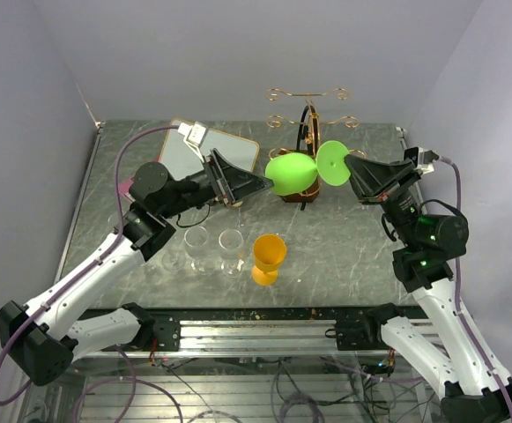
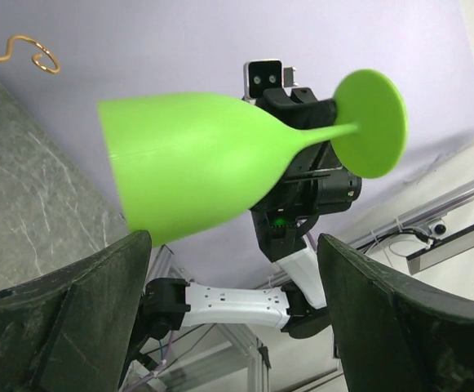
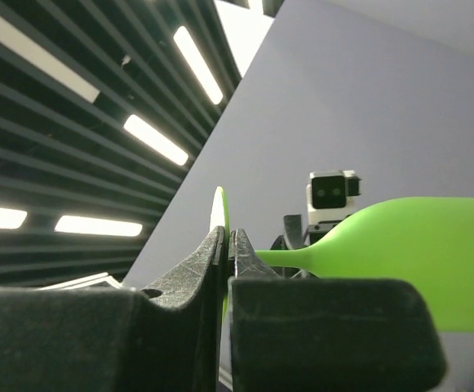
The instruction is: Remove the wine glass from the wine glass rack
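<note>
Being pinched by its foot in the right end effector [image 1: 350, 166], the green wine glass [image 1: 291, 173] is being held sideways just in front of the wine glass rack [image 1: 309, 104]. Left end effector [image 1: 263, 182] is being held wide beside the bowl; centring is likely needed before closing.

Standing upright on the grey marbled table [image 1: 344, 256], toward its near edge: an orange goblet [image 1: 269, 258]. Sitting just left of it, side by side: two clear tumblers [image 1: 196, 247]. Lying flat at the back left: a pale board [image 1: 185, 154] edged in wood. Peeking out beside it: something pink [image 1: 125, 188], mostly hidden.
</note>
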Tool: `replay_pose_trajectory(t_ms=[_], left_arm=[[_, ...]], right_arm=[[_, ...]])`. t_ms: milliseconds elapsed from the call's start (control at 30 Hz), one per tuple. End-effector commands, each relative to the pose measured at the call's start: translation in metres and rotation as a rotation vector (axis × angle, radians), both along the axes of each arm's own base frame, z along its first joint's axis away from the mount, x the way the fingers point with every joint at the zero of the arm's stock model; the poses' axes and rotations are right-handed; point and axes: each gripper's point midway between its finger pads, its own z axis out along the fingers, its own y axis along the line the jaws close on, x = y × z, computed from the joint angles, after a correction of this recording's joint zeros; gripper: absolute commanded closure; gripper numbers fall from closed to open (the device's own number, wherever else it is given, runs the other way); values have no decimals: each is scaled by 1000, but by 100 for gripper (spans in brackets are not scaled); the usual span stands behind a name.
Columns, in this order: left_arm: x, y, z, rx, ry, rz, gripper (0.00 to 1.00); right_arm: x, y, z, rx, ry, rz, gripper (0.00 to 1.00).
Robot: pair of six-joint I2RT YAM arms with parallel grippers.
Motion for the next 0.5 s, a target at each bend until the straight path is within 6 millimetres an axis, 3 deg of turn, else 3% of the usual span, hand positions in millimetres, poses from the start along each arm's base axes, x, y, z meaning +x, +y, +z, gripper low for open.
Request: replay_pose_trajectory(t_ms=[0, 200, 467], left_arm=[[2, 11, 9, -39, -24, 12, 7], [1, 13, 16, -60, -34, -11, 8], [-21, 13, 38, -207, -86, -156, 32]], right_arm=[[-29, -4, 28, 51, -132, 56, 100], [-35, 6, 29, 33, -151, 141, 100], [-31, 7, 21, 51, -139, 162, 100]])
